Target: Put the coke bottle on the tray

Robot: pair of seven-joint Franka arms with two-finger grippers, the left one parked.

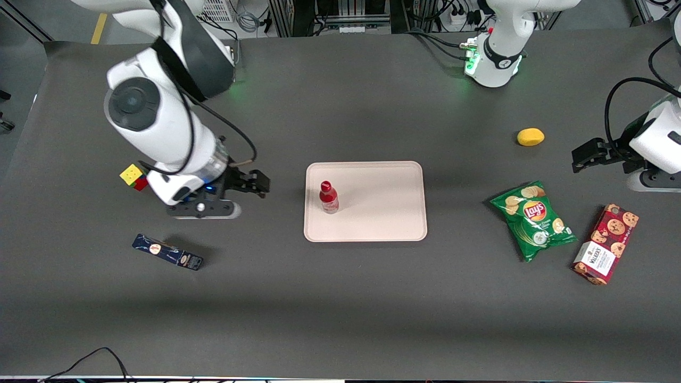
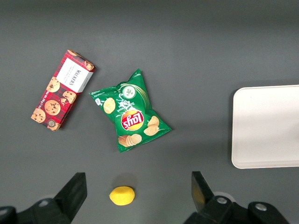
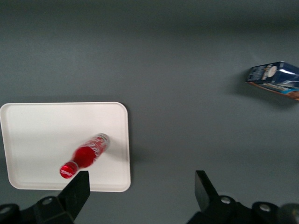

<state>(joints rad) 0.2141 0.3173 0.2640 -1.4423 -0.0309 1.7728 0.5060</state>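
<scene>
The small red coke bottle (image 1: 329,197) with its red cap stands upright on the large pale pink-beige tray (image 1: 383,213), near its working-arm edge. The gripper (image 1: 250,183) hangs open and empty beside the tray, so placing looks finished; only retreat seems left

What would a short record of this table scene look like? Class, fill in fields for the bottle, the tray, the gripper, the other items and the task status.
bottle: coke bottle upright on the tray, near the working arm's end
tray: pale tray, mid-table
gripper: gripper open, empty, apart from the tray, toward the working arm's end
other items: puzzle cube, blue box, chip bag, cookie box, lemon
task status: bottle placed, released
</scene>
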